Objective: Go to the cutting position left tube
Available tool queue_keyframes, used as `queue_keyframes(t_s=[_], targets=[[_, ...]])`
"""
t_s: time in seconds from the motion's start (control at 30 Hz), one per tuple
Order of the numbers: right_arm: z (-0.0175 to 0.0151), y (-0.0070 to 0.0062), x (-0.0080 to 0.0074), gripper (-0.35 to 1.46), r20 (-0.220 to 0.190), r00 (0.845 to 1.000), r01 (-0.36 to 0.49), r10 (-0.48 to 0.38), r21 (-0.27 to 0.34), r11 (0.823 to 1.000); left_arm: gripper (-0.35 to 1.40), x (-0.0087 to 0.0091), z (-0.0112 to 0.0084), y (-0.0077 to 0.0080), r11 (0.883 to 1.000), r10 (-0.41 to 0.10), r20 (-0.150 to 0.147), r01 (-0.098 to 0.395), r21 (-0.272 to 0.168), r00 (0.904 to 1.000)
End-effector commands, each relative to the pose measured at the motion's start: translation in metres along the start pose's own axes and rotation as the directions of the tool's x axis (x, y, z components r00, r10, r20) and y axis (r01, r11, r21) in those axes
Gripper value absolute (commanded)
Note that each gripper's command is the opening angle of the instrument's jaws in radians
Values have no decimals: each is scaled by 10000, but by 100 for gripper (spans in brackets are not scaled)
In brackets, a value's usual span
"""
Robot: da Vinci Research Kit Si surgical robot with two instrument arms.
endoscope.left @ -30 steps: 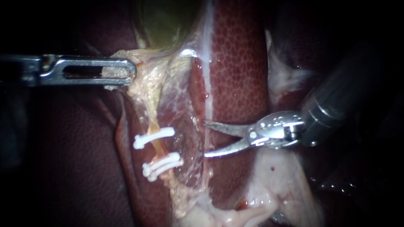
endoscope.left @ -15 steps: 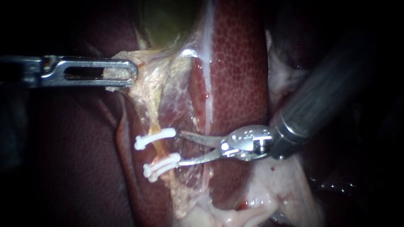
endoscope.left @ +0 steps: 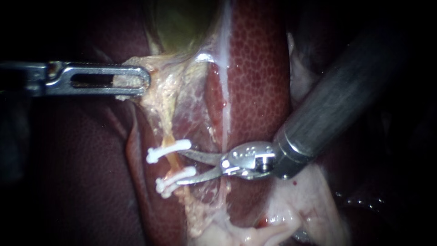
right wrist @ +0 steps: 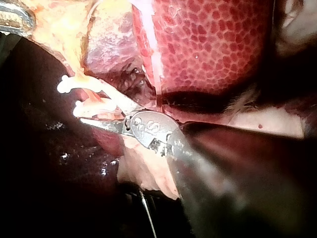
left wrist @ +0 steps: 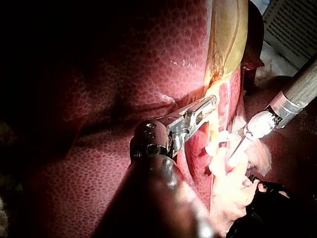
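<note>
Mottled dark red liver (endoscope.left: 259, 68) is the ground for everything on my screen, dropping into shadow on both sides. Closest to the endoscope, at the lower edge, lies a fold of wet pale pink tissue (endoscope.left: 291, 214).

Just beyond it is the left tube (endoscope.left: 171, 160), a thin orange-yellow strand running down out of a ragged sheet of pale yellow tissue (endoscope.left: 159, 98). White clips cross it: a single upper clip (endoscope.left: 167, 151) and what looks like a lower pair (endoscope.left: 175, 179) set side by side. A short bare stretch of tube lies between them.

My right instrument (endoscope.left: 178, 167) comes in steeply from the upper right, its thick grey shaft ending in a shiny hinge and two slim curved blades. Those blades are spread, one tip at the upper clip and the other at the lower pair, so the opening faces the bare stretch. I cannot tell whether the tips pass the tube or stop just beside it.

Farther back, my left instrument (endoscope.left: 143, 82) lies level, coming straight in from the left. Its slotted jaws pinch the upper edge of the pale yellow tissue, which shows through the slot.

Farthest of all, the greenish gallbladder (endoscope.left: 180, 23) sits at the top.
</note>
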Motion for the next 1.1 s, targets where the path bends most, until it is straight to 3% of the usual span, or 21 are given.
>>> queue_keyframes(t_s=[0.03,0.53,1.1], targets=[[1,0,0,143,33,10000,20,-20,59,10000,-35,0,0,0,10000,1,-6,-1,11,10000],[9,-4,-3,138,230,9996,-191,165,1184,9928,-35,1,1,-1,10000,0,-1,0,4,10000],[18,4,14,135,316,9994,-208,143,2156,9763,-35,1,2,-1,10000,0,5,0,-3,10000]])
